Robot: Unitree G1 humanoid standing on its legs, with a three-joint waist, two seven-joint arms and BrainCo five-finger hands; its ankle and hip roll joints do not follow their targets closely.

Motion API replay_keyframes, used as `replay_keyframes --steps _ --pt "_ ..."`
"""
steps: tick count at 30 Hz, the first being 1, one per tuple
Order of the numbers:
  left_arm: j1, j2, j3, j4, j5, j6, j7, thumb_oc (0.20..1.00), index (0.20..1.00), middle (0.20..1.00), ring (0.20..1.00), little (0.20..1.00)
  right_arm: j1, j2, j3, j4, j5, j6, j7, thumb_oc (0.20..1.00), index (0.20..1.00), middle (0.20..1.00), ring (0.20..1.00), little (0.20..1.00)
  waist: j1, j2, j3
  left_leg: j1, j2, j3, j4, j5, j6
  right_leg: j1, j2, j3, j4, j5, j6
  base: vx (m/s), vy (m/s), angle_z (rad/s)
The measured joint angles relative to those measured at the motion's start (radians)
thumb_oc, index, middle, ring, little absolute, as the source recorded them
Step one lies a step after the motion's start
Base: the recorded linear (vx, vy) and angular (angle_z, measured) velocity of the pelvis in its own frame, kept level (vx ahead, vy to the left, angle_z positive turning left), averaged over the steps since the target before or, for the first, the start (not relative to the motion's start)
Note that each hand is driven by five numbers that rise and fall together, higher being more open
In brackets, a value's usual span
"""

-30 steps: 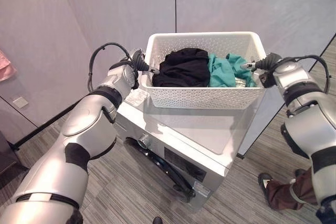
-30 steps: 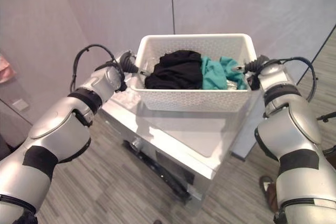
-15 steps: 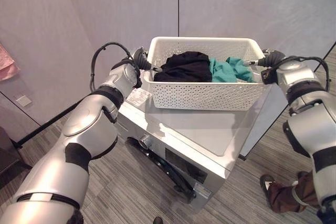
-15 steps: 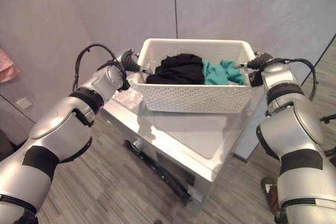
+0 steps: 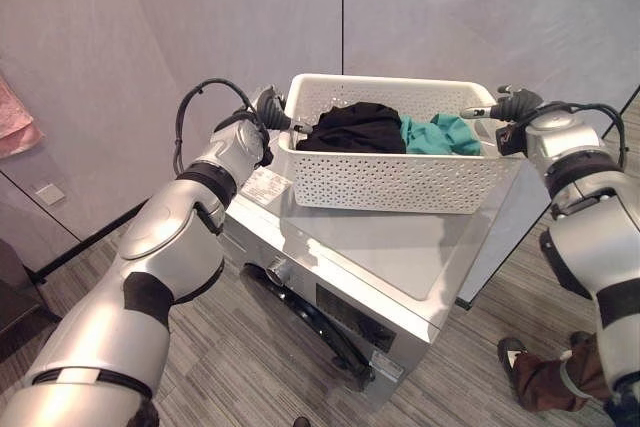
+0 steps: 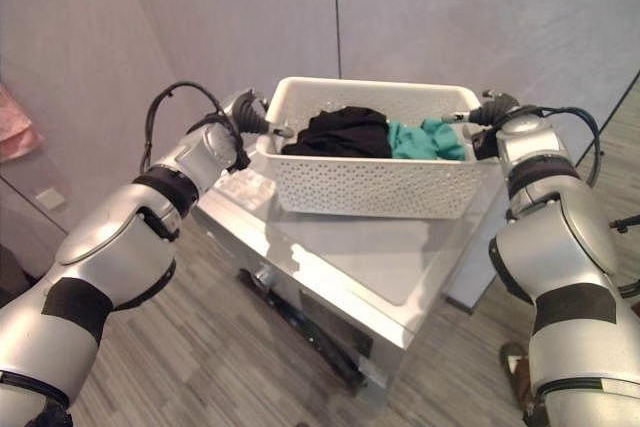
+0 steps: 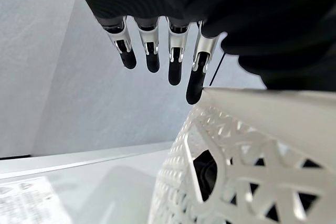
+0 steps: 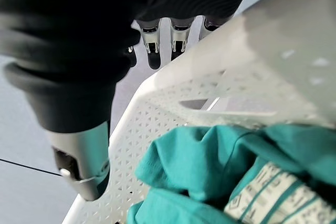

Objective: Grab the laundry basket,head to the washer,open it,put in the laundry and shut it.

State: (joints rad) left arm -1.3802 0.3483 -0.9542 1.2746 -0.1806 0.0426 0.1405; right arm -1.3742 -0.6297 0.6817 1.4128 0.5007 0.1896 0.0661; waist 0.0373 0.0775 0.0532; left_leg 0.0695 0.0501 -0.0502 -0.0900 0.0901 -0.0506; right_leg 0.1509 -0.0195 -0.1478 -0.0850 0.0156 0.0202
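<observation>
The white perforated laundry basket [image 5: 390, 182] rests on the flat top of the silver washer [image 5: 370, 247]. It holds a black garment [image 5: 350, 129] and teal clothes [image 5: 440, 135]. My left hand [image 5: 268, 112] is at the basket's left end. Its fingers [image 7: 173, 56] are straight outside the rim, one tip touching it. At the right end is my right hand [image 5: 515, 107], fingers [image 8: 152, 51] straight beyond the rim and thumb [image 8: 84, 166] hovering over the teal clothes [image 8: 220, 171]. The washer's round front door [image 5: 310, 322] is shut.
A grey panelled wall [image 5: 450, 7] stands right behind the washer. On the left wall hang a pink cloth [image 5: 15, 122] and a small white plate [image 5: 45, 192]. A person's leg and shoe [image 5: 535, 372] stand on the wood floor at lower right.
The basket has come down and levelled out onto the washer top. Both hands have eased off the rim, the right thumb now lifted above it.
</observation>
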Motion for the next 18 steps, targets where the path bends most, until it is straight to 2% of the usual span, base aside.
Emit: replay_keyframes --steps 5,9,18 --pt "0.022 -0.004 -0.051 -0.001 0.016 0.0 0.002 1.0 1.0 1.0 1.0 1.0 0.005 0.0 0.004 -0.014 -0.001 -0.004 -0.001 1.0 1.0 1.0 1.0 1.0 -0.005 0.0 0.0 -0.001 -0.001 0.002 0.0 0.0 0.0 -0.002 -0.001 0.001 0.0 0.0 0.001 0.0 0.0 0.0" --pt "0.056 -0.008 -0.046 0.001 0.034 0.023 -0.015 1.0 1.0 1.0 1.0 1.0 0.023 -0.001 0.005 -0.03 -0.002 -0.018 -0.011 1.0 1.0 1.0 1.0 1.0 -0.006 -0.001 0.0 -0.003 -0.006 0.001 0.0 0.0 0.0 -0.002 -0.005 0.0 0.0 0.0 0.001 0.0 0.003 0.02" --pt "0.072 -0.019 -0.052 -0.009 0.076 0.023 -0.04 1.0 1.0 1.0 1.0 1.0 0.025 0.005 0.005 -0.035 -0.003 -0.019 -0.02 1.0 1.0 1.0 1.0 1.0 -0.014 0.0 0.0 0.001 -0.015 0.003 0.0 0.0 0.001 0.002 -0.015 -0.001 0.0 0.002 0.009 0.0 0.002 0.0"
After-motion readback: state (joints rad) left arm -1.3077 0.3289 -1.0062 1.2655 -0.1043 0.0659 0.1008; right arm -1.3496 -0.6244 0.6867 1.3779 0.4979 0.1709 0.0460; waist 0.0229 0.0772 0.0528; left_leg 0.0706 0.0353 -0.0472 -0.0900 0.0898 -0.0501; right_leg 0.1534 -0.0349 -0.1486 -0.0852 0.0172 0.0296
